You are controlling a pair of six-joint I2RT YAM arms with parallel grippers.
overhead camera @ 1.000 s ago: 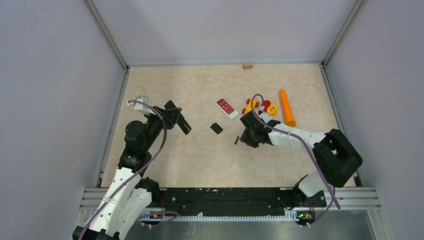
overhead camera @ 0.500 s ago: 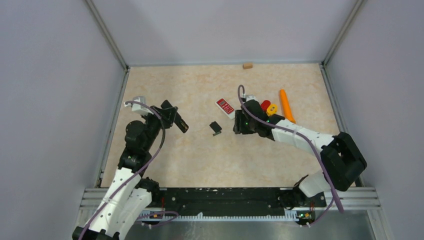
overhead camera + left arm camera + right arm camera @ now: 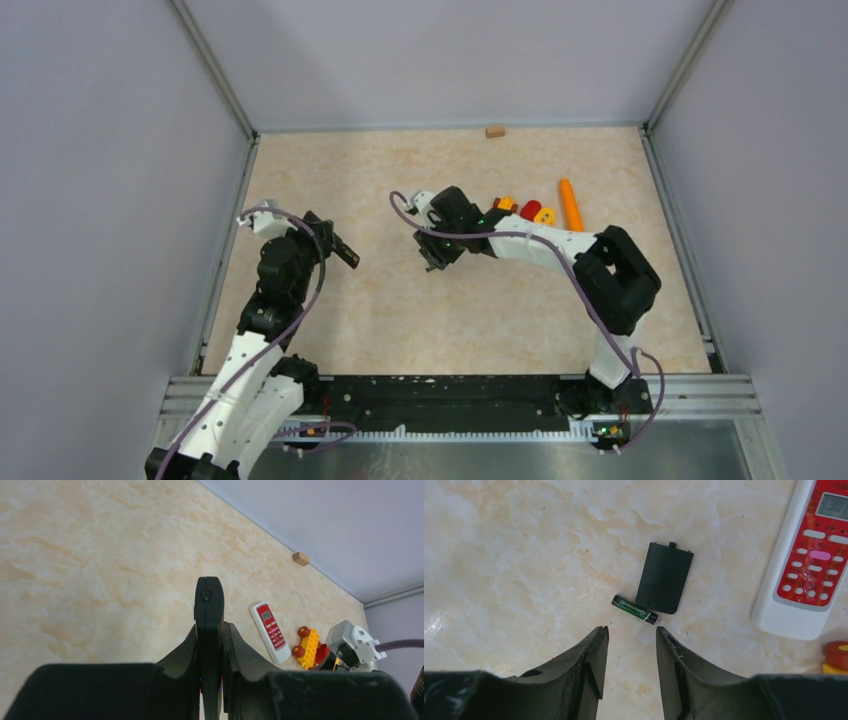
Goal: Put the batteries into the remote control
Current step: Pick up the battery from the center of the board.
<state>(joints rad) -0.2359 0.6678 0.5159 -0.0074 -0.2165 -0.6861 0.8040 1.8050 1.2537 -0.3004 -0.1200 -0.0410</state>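
Left arm: base at near-left, upper links rising along the left side, wrist bent inward toward mid-worktop. Left tool (image 3: 211, 626) clamped tight on a slim black remote control (image 3: 208, 595), seen edge-on, standing up past the fingertips, held off the worktop (image 3: 524, 540). Right arm: elbow folded high on the right side, forearm stretched leftward across the middle, wrist turned down so its camera looks straight at the surface. Right tool (image 3: 630, 630) spread apart, gripping nothing, both fingers (image 3: 594, 650) hovering just short of 1 battery (image 3: 634, 609). Battery has a dark green label, lies flat and slightly diagonal, in line with the gap between the fingers. Its far end sits at the lower corner of a black battery cover (image 3: 664, 577) lying flat; contact between the 2 cannot be told. White and red remote (image 3: 809, 565) lies just right of the cover, buttons up. Yellow toy brick with red wheels (image 3: 309, 644) beside that remote. Orange carrot-shaped cone (image 3: 570, 203) further right; small wooden block (image 3: 494, 131) at the far wall.
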